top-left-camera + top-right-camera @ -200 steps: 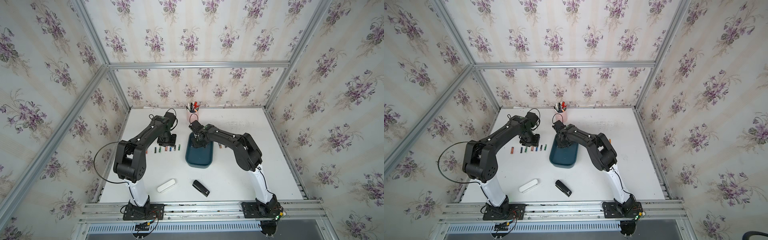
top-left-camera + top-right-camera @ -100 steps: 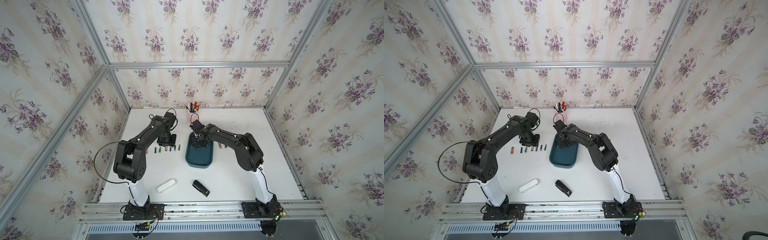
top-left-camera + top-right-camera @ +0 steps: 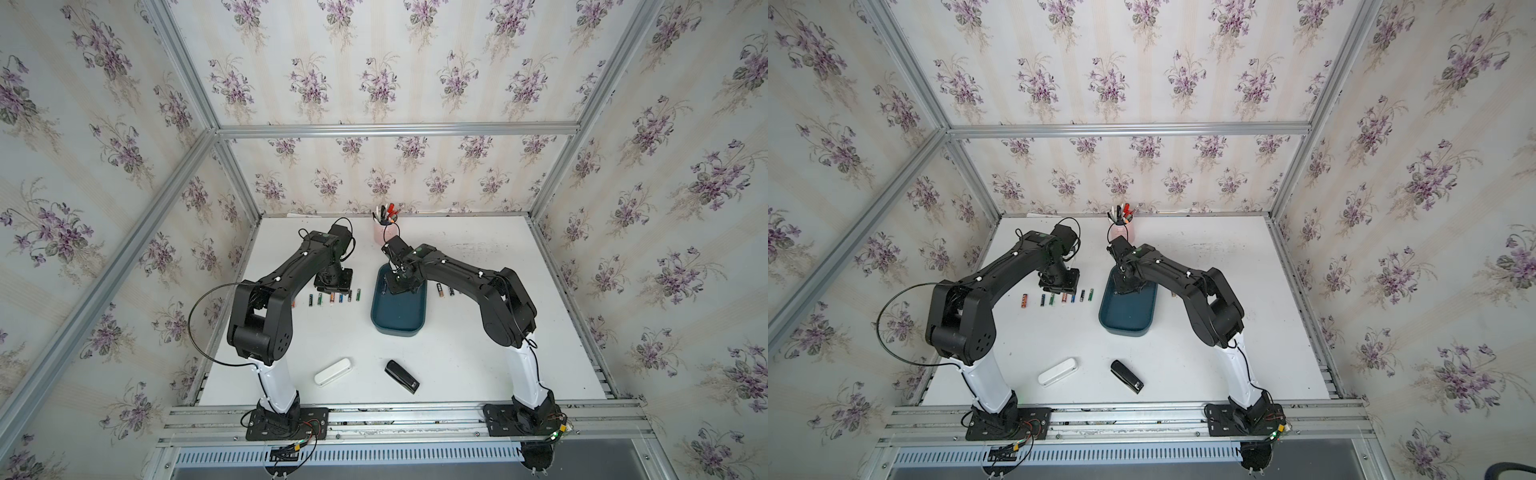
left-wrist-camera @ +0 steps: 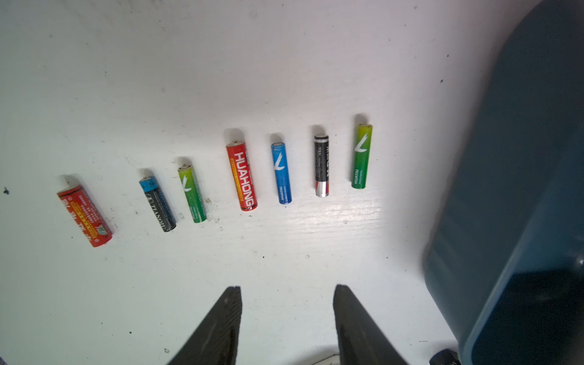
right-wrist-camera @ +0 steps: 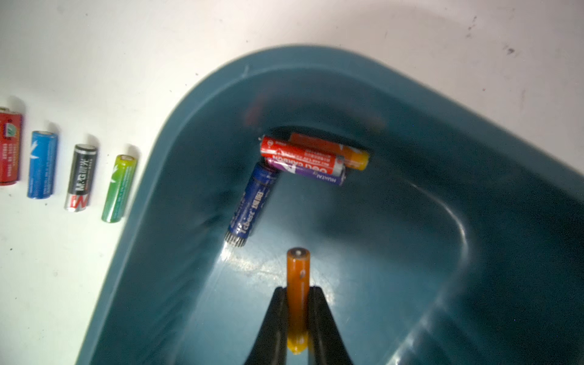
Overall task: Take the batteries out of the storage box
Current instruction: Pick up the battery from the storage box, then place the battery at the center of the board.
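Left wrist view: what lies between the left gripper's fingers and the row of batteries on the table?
Nothing: in the left wrist view only bare white table separates the left gripper from the row of batteries.

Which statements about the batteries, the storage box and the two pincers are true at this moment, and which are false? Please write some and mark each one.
1. The right pincer is shut on an orange battery over the storage box. True.
2. The left pincer holds a green battery. False: its jaws stand apart, with nothing between them.
3. A row of seven batteries lies on the table beside the box. True.
4. The box has nothing lying in it. False: four batteries lie in one corner.
5. The black stapler lies inside the box. False: it lies on the table, apart from the box.
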`<state>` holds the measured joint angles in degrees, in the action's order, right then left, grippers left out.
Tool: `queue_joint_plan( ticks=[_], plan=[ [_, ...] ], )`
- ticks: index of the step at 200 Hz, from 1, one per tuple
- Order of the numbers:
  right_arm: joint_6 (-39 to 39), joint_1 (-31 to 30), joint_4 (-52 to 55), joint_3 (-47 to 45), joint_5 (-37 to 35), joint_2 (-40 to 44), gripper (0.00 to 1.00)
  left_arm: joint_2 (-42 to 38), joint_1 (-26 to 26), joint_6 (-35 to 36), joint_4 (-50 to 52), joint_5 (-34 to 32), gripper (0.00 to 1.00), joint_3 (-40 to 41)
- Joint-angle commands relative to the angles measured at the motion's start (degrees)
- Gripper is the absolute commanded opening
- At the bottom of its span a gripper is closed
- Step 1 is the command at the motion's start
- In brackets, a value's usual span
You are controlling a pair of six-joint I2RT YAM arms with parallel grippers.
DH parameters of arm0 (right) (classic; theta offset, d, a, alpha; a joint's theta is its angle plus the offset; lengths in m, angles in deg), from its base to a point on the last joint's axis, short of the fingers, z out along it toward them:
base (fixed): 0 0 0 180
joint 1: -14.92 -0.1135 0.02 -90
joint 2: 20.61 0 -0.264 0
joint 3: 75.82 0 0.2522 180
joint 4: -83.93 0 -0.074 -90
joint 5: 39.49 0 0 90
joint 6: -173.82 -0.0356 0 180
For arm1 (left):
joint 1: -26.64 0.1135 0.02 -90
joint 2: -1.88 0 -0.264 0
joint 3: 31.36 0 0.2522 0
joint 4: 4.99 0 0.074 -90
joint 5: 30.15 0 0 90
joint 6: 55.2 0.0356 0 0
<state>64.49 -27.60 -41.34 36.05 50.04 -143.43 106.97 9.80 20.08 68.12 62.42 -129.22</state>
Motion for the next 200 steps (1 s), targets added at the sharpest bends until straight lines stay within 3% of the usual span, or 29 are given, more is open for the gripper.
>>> queue_joint_plan(
  ticks=[1,94,163,200],
  plan=[
    [-0.3,0.2,0.4,-1.0,0.5,1.7,0.09,0.0,0.1,0.6,1.2,-0.7,0.52,0.2],
    [-0.3,2.2,0.4,-10.0,0.1,12.0,0.09,-0.2,0.1,0.8,1.6,-0.6,0.53,-0.4],
    [0.8,7.9,-0.4,-24.6,-1.2,24.9,0.1,-0.3,0.1,0.7,1.8,-0.7,0.53,-0.5],
    [0.3,10.7,-4.2,-32.3,0.1,26.0,0.1,0.0,0.1,0.4,1.8,-0.4,0.53,-0.5]
  ],
)
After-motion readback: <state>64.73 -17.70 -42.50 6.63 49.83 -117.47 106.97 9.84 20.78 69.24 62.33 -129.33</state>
